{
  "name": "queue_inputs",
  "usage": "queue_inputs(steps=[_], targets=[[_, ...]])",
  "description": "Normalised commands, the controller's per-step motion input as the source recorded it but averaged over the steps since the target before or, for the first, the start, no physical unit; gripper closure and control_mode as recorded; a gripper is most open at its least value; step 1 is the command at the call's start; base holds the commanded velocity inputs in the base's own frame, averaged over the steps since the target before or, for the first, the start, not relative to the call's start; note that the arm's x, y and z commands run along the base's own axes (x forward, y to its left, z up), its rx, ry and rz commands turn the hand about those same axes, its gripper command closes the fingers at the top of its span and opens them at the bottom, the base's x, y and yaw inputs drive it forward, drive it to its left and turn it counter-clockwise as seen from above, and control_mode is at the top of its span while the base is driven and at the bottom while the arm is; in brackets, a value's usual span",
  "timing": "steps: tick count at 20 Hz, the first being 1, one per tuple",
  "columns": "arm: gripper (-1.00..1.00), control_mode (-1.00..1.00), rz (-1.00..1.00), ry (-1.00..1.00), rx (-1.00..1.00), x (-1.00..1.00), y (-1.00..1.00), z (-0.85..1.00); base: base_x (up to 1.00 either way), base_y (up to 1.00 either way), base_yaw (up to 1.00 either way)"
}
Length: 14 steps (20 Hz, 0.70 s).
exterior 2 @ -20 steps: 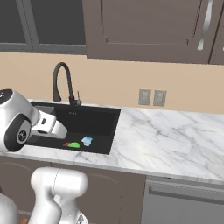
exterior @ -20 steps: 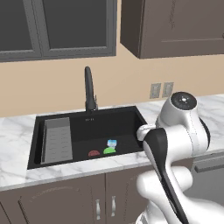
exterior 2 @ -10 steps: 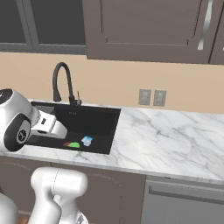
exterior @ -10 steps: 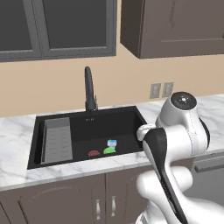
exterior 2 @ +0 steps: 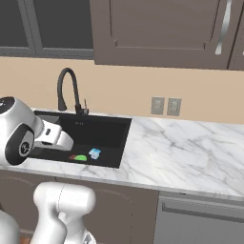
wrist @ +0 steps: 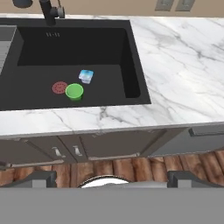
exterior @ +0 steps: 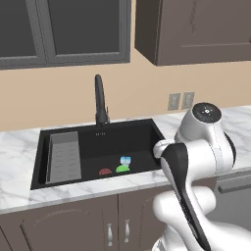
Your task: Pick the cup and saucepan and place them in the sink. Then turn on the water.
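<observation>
The green cup (wrist: 74,91) stands upright on the floor of the black sink (wrist: 132,65), beside the red drain (wrist: 59,87). It is also in the left base view (exterior: 122,169) and the right base view (exterior 2: 80,157). My gripper (wrist: 112,177) hangs out in front of the counter, well short of the cup, open wide with nothing between its fingertips (wrist: 40,177). The black gooseneck faucet (exterior: 100,100) rises behind the basin. The saucepan and the water are out of view.
A small blue-and-white object (wrist: 86,76) lies in the sink just behind the cup. A grey ribbed rack (exterior: 64,157) fills the basin's left end. White marble counter (exterior 2: 176,147) stretches right, with wall outlets (exterior 2: 165,106) above and a dishwasher front (exterior 2: 200,214) below.
</observation>
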Motion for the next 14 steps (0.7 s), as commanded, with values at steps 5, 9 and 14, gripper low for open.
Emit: queue_inputs(steps=[5, 9, 14], targets=[[-1.0, -1.0, 0.04, 0.0, 0.0, 0.0, 0.0, 0.0, 0.0, 0.0, 0.0], [-1.0, -1.0, 0.02, 0.03, 0.0, 0.0, 0.02, -0.02, 0.0, 0.0, 0.0], [-1.0, 1.0, 0.03, 0.01, 0.0, -0.16, 0.21, -0.04, -0.15, 0.28, 0.09]])
